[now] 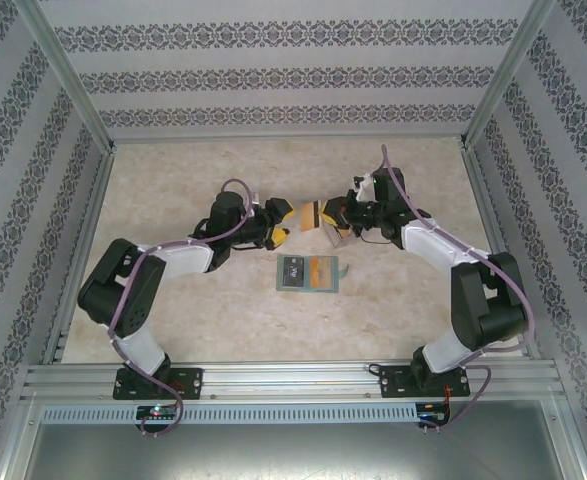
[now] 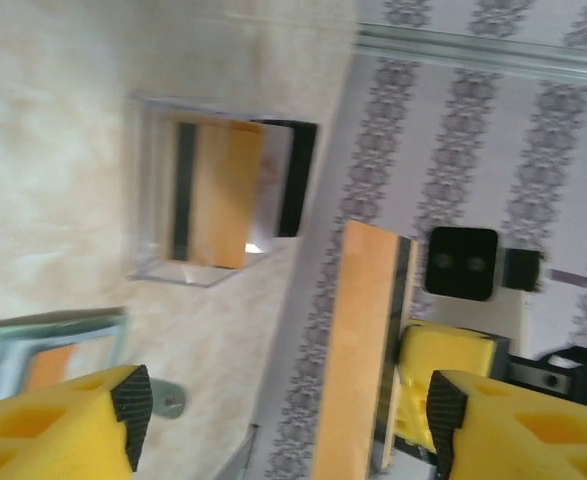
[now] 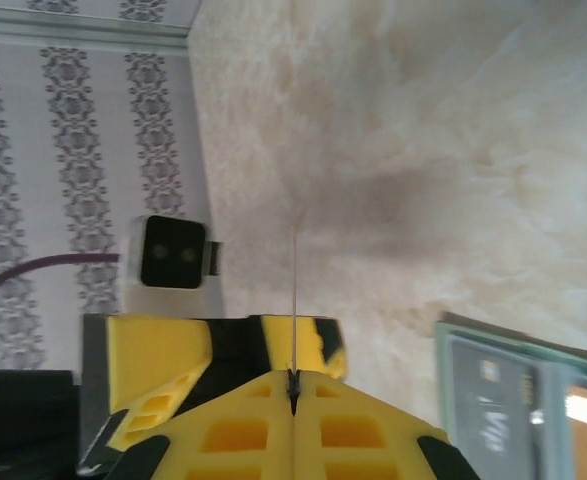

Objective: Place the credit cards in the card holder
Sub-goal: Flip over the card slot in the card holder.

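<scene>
The right pincer (image 3: 293, 380) clamps the orange credit card (image 2: 358, 340) by its edge (a mid-air handover, I judge), so the left pincer (image 2: 288, 405) stands wide, empty.

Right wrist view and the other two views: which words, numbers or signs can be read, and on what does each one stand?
"VIP": white letters on the black card, lying sideways and blurred, so this reading is only likely.
Small pale mark on the same card in the top view: too small to read.
Orange card before the left wrist camera: no print to be seen.
</scene>
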Tool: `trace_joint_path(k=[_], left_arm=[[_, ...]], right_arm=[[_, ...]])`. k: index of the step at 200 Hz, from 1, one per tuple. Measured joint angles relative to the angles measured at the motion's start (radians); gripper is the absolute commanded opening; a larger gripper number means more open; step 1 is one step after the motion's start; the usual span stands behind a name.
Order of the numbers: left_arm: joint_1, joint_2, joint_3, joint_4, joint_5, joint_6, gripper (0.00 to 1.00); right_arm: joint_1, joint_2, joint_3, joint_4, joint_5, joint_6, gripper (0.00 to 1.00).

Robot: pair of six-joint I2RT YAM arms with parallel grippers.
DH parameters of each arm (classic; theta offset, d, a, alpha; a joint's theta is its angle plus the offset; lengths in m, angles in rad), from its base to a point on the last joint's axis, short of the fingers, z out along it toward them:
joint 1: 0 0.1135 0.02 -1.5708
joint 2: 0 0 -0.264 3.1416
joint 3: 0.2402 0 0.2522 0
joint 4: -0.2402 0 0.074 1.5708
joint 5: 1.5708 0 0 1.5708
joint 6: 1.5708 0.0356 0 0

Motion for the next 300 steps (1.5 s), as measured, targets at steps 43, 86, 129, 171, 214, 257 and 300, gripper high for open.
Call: trace_joint_path(k=[43,86,129,171,214,257,300], left_arm=[[-0.035,-0.103,0.098,-0.496,-0.159,0.327,0.83],[-0.079,-0.090,0.065,-0.648,-0.216,0.439,0.81],[-0.140,-0.063,0.065,-0.706,-0.269,0.481,0.79],[-0.150,-0.035,0.072,-0.713,-0.292,0.496,0.77],[-0.151,0.002,0.090,-0.717,-0.301,0.501,0.76],[-0.151,0.015,0.100,-0.717,-0.301,0.507,0.75],[-0.151,0.029,0.125,-0.718,-0.301,0.517,0.73]], right_arm=[[0.079,-0.109,-0.111,-0.111,0.261,-0.216,0.00],[0.138,-0.103,-0.222,-0.156,0.408,-0.301,0.00],[0.151,-0.124,-0.288,-0.135,0.459,-0.334,0.00],[0.150,-0.201,-0.310,-0.131,0.474,-0.370,0.00],[0.143,-0.230,-0.328,-0.131,0.482,-0.383,0.00],[0.143,-0.228,-0.340,-0.134,0.484,-0.394,0.00],[0.137,-0.228,-0.340,-0.142,0.487,-0.405,0.00]])
